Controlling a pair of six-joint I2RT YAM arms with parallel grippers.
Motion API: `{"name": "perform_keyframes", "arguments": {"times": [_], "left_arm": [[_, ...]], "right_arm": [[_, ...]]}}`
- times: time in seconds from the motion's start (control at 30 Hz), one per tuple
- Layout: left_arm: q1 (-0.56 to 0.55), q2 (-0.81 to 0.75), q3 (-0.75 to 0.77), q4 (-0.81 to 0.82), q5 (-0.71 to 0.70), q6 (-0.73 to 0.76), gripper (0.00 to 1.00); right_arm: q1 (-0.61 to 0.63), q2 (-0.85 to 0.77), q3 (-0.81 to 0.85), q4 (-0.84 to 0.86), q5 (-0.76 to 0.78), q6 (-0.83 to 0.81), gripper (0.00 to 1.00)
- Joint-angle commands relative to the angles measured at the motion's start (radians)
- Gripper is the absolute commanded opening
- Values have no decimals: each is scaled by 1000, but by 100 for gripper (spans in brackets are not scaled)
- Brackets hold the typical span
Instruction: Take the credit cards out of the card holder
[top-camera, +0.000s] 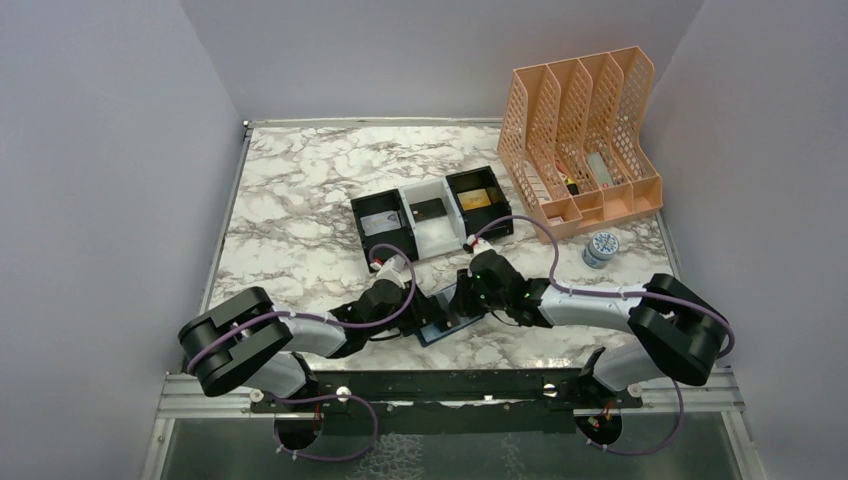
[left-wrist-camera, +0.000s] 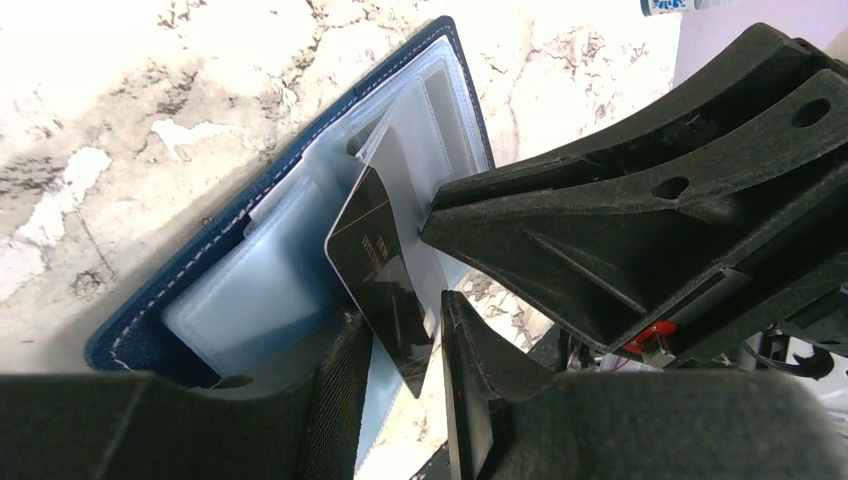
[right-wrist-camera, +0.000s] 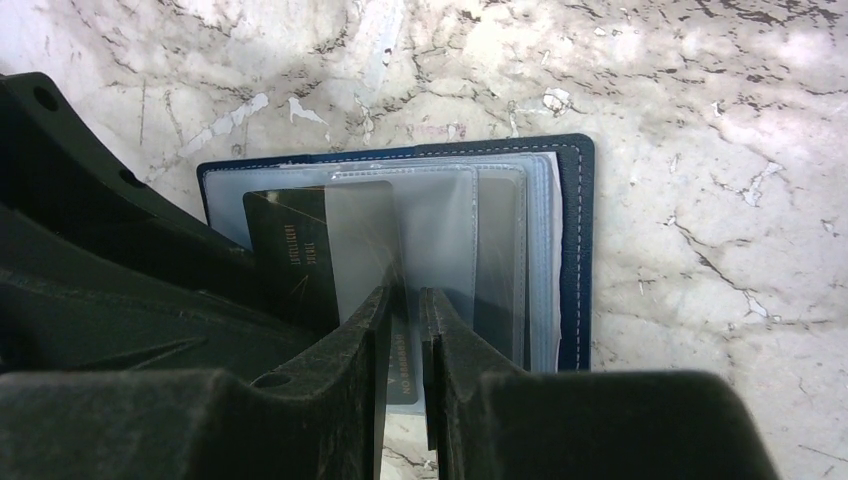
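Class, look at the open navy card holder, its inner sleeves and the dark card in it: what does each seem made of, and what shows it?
The card holder: navy leather or imitation, matte, pale stitching along its edge. The sleeves: soft clear plastic, faintly frosted; the card shows through. The dark card: probably rigid plastic, smooth, flat, with gold print.

A white marble-patterned table (top-camera: 300, 200) with grey veining is carrying everything here. A navy card holder (right-wrist-camera: 575, 250) is lying open on it near the front edge, its navy cover against the marble and its clear pockets facing up. Farther back, near the middle, a three-compartment tray (top-camera: 432, 240), black at both ends and white between, is sitting flat. A tall peach file rack (top-camera: 520, 130) is standing at the far right, and a small round blue-and-white tin (top-camera: 600, 248) is resting just in front of it.
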Motion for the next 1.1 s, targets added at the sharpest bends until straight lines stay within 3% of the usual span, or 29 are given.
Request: {"name": "perform_keyframes", "arguments": {"times": [0.0, 0.27, 0.47, 0.7, 0.83, 1.07], "left_arm": [[-3, -4, -2, 12, -53, -24, 29], [-2, -98, -83, 8, -90, -38, 0], [-2, -224, -101, -91, -74, 43, 0], [-3, -419, 6, -502, -137, 204, 0], [0, -536, 51, -663, -168, 283, 0], [6, -638, 31, -603, -84, 382, 0]], "right_arm": [[-7, 35, -26, -29, -10, 16, 18], [-14, 5, -15, -78, 50, 4, 18], [-16, -96, -10, -98, 100, -19, 21], [-49, -242, -39, -37, 86, -37, 31], [-147, -271, -56, -7, -44, -35, 37], [-228, -321, -194, 263, -288, 8, 58]]}}
